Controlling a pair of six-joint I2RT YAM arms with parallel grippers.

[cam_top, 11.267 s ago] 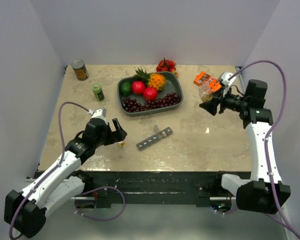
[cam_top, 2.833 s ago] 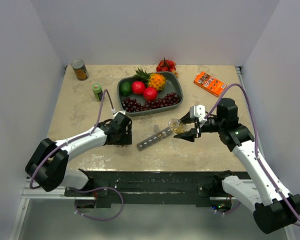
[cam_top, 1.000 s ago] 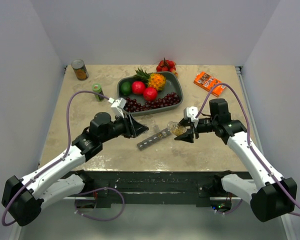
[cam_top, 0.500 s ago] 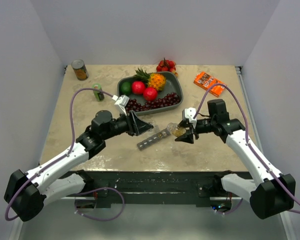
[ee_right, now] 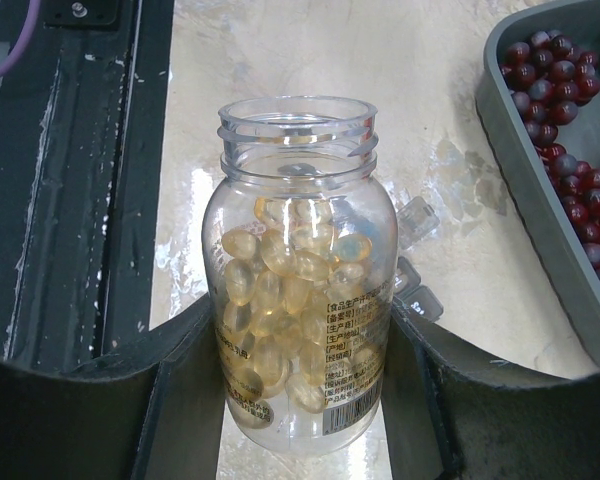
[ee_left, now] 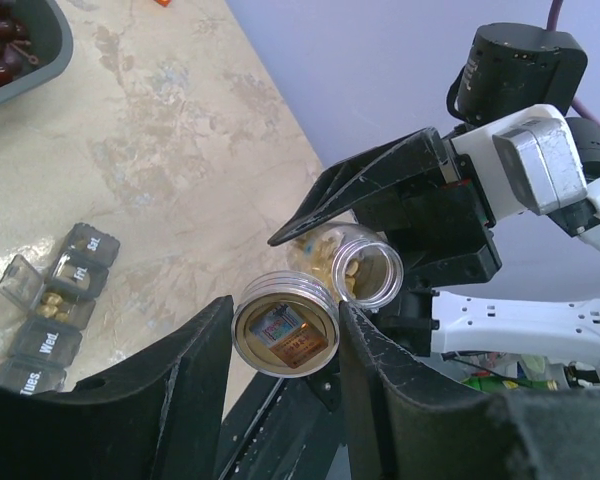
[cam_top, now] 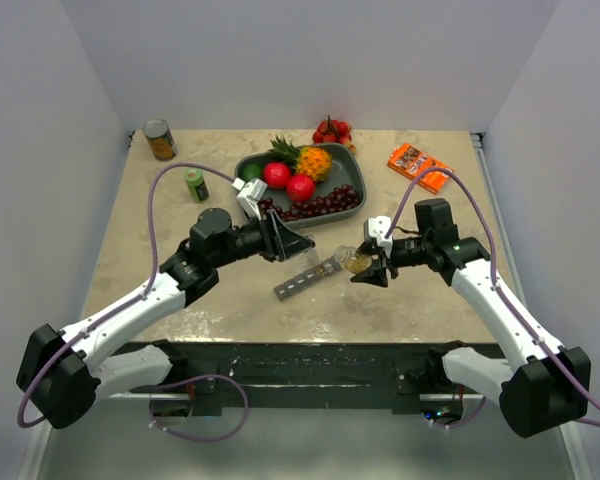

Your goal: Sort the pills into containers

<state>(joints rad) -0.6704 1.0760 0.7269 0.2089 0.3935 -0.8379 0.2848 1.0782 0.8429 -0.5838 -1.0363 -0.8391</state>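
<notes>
The right gripper [ee_right: 300, 395] clamps the uncapped capsule bottle [ee_right: 298, 290], tilted toward the pill organizer [ee_left: 46, 345] and its 1 open compartment [ee_left: 48, 306], likely for recapping. The left gripper [ee_left: 283, 320] brings the cap [ee_left: 285, 338] toward the bottle's mouth.

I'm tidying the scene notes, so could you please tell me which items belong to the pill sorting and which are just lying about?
Belongs to the job: pill bottle, bottle cap, weekly pill organiser.
Just lying about: fruit tray, tin can, small green bottle, orange box, bunch of red fruit.
</notes>
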